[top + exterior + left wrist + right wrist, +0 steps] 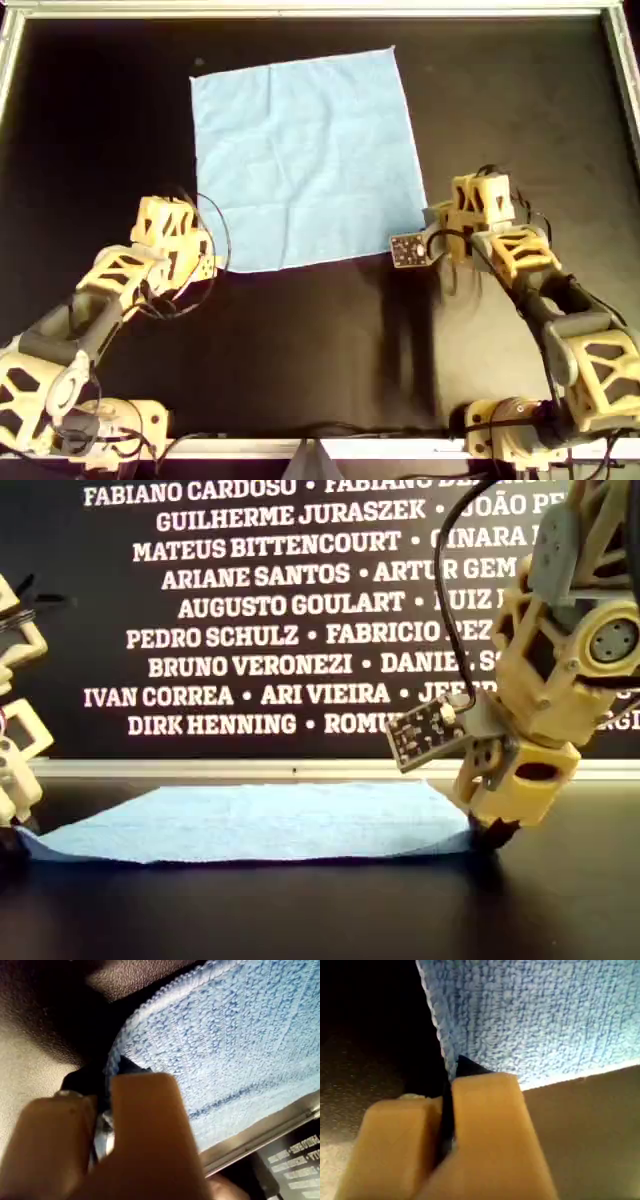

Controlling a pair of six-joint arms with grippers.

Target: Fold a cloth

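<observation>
The light blue cloth (305, 160) lies spread flat on the black table (300, 340). It also shows in the exterior view (260, 820). My first gripper (435, 232) is shut on the cloth's near right corner in the overhead view, low on the table (490, 832). The first wrist view shows its jaws (102, 1110) pinching the cloth's hem (240, 1045). My second gripper (212, 265) is shut on the near left corner. The second wrist view shows its jaws (447, 1125) closed on the cloth (545, 1015). That corner sits slightly raised at the exterior view's left.
A metal frame rail (300, 10) borders the table's far side, just beyond the cloth's far edge. A black wall with white names (280, 600) stands behind it. A small circuit board (405, 250) juts from the first arm's wrist. Both arm bases stand at the near edge.
</observation>
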